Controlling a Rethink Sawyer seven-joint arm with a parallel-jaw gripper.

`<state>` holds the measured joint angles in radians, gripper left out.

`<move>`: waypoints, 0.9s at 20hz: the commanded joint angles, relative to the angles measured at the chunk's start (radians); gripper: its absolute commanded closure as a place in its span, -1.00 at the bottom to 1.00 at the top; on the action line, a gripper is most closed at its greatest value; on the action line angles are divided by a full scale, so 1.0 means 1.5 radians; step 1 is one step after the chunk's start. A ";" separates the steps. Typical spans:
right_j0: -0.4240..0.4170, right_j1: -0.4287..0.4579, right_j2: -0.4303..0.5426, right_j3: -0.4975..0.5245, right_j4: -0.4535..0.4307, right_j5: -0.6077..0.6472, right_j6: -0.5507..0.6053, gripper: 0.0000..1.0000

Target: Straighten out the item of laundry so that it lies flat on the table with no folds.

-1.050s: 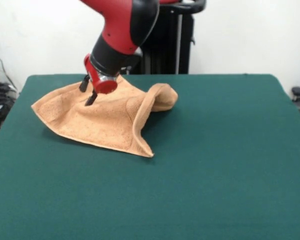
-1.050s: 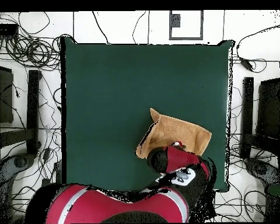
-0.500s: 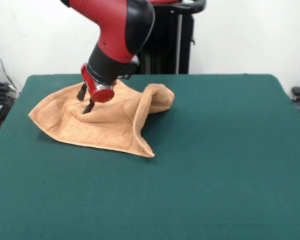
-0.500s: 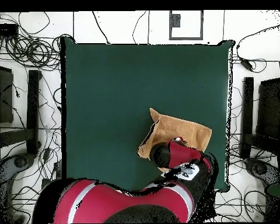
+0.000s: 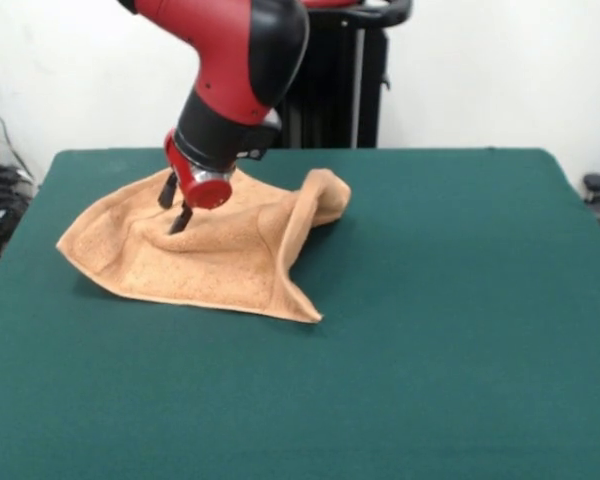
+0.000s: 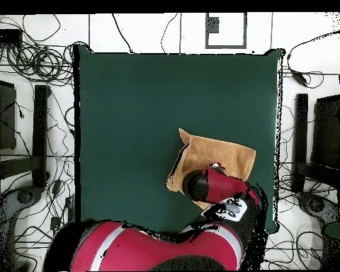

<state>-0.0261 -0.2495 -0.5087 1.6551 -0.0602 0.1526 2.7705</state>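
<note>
The item of laundry (image 5: pixel 220 255), an orange-tan towel, lies rumpled on the left half of the green table (image 5: pixel 460 300). Its right side stands up in a curled fold (image 5: pixel 318 195), and one pointed corner (image 5: pixel 313 317) reaches toward the front. My gripper (image 5: pixel 174 205) comes down on the towel's rear left part, where the cloth is drawn up into a small ridge between the black fingers (image 5: pixel 181 218). In the overhead view the towel (image 6: pixel 226 154) sits near the table's (image 6: pixel 130 106) right side, and the red wrist (image 6: pixel 212 185) hides the gripper's tips.
A black stand (image 5: pixel 350 80) rises behind the table's far edge. Cables (image 6: pixel 38 64) and dark stands (image 6: pixel 40 131) surround the table on the floor. The towel lies close to the table's right edge (image 6: pixel 278 142) in the overhead view.
The gripper dipped slightly and stayed on the towel. The towel shifted with it: its front corner slid forward and to the right, and the curled fold spread a little.
</note>
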 commanded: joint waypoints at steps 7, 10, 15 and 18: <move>-0.032 -0.053 0.196 -0.058 0.060 -0.001 0.049 -1.00; -0.039 -0.064 0.209 -0.058 0.057 0.013 0.040 -1.00; -0.050 -0.068 0.228 -0.062 0.048 0.011 0.030 -1.00; -0.058 -0.056 0.236 -0.076 0.044 0.002 0.026 -1.00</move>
<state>-0.1131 -0.3594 -0.3408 1.6383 -0.0440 0.1528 2.7705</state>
